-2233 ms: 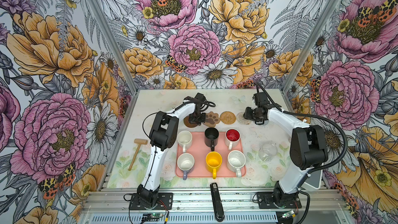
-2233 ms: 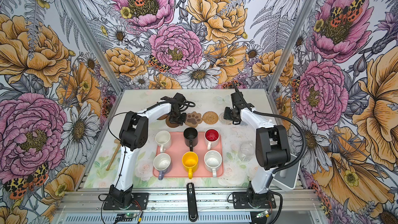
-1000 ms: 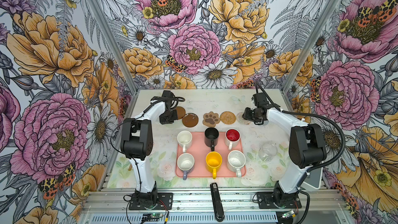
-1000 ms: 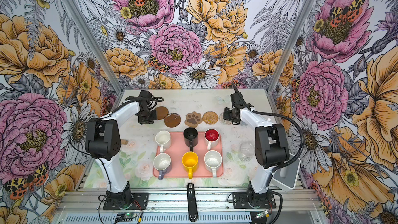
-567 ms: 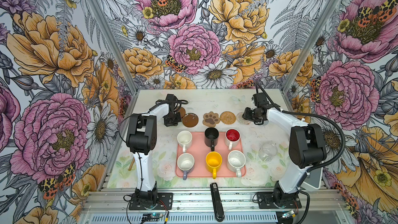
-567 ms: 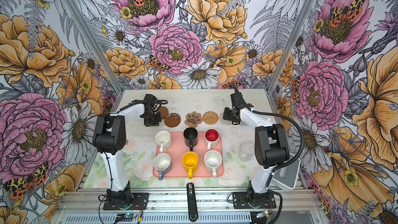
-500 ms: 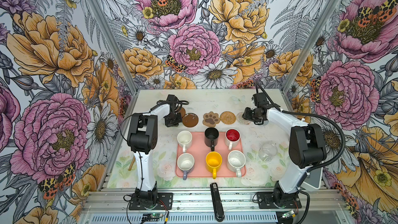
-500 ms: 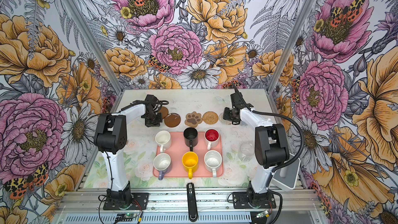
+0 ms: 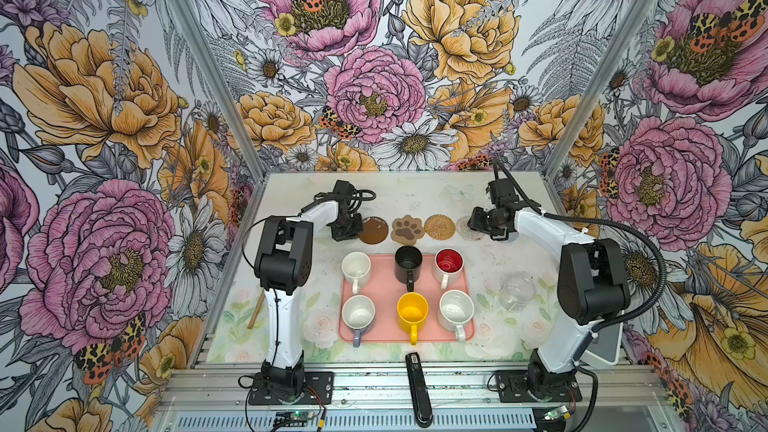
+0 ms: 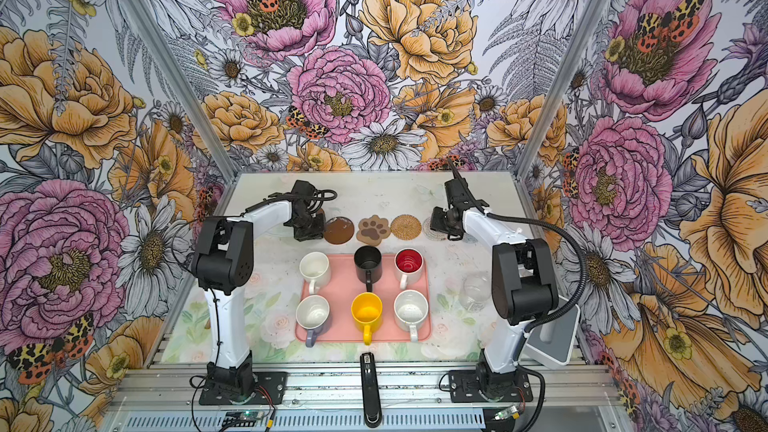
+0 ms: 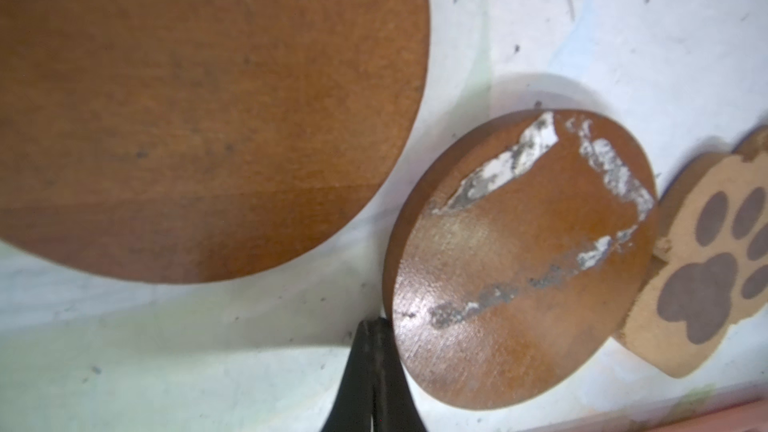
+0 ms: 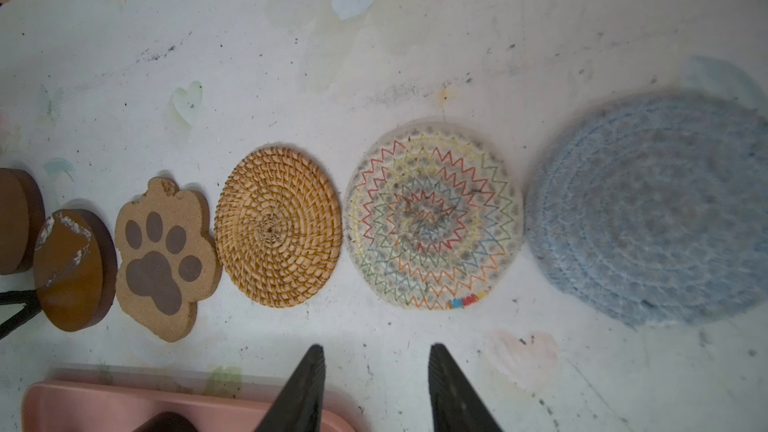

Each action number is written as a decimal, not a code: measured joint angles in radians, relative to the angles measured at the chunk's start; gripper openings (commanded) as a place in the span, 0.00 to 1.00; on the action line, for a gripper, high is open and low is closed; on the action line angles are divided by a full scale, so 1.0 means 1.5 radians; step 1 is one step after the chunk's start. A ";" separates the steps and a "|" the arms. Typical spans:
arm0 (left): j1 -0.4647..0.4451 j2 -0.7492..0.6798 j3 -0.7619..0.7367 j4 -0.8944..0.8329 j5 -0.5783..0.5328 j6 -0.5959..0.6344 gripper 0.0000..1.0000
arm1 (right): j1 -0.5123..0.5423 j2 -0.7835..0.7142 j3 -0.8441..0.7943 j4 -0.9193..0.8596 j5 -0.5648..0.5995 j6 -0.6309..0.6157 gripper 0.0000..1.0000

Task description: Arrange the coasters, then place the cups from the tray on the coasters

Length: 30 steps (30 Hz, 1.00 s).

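Coaster alignment: left gripper [image 11: 373, 328], closed and empty, abuts brown disc [image 11: 523, 259]; right gripper [image 12: 376, 351] parted, empty. Next, likely nudge disc toward paw coaster [image 11: 715, 268].

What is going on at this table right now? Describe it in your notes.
Two robot arms are working at a row of six coasters beyond the salmon-pink tray. The left arm, jaws shut, has its tips at the edge of the scuffed brown disc, between the plain brown disc and the paw coaster. The right arm hovers near the whitish woven coaster and the pale blue woven coaster, jaws open and empty. All six mugs sit on the tray, none on a coaster yet.
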 measured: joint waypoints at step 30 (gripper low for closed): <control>0.055 -0.026 0.154 -0.005 -0.055 -0.021 0.00 | 0.000 -0.009 0.000 0.002 0.000 0.002 0.44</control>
